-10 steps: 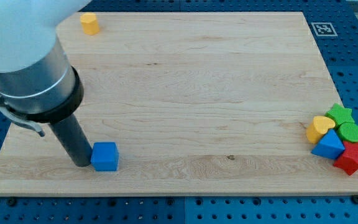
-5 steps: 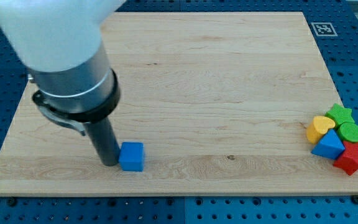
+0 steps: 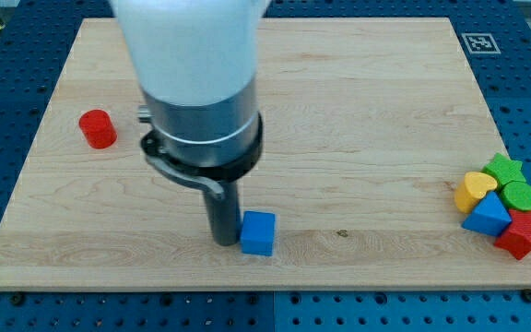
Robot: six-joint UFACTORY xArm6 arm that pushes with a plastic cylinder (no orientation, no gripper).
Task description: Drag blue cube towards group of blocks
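Observation:
The blue cube (image 3: 258, 233) sits near the board's bottom edge, a little left of centre. My tip (image 3: 223, 242) touches the cube's left side. The group of blocks lies at the view's right edge: a yellow heart (image 3: 475, 191), a green star (image 3: 503, 169), a green cylinder (image 3: 521, 195), a blue triangular block (image 3: 488, 215) and a red block (image 3: 524, 234). A wide stretch of board separates the cube from the group.
A red cylinder (image 3: 98, 128) stands at the view's left on the wooden board (image 3: 358, 111). A black-and-white marker (image 3: 479, 42) is at the board's top right corner. The arm's body hides the board's upper left-centre part.
My tip and the blue cube have moved to the right along the bottom edge. The arm's shift has uncovered the red cylinder and now hides the yellow block at the top.

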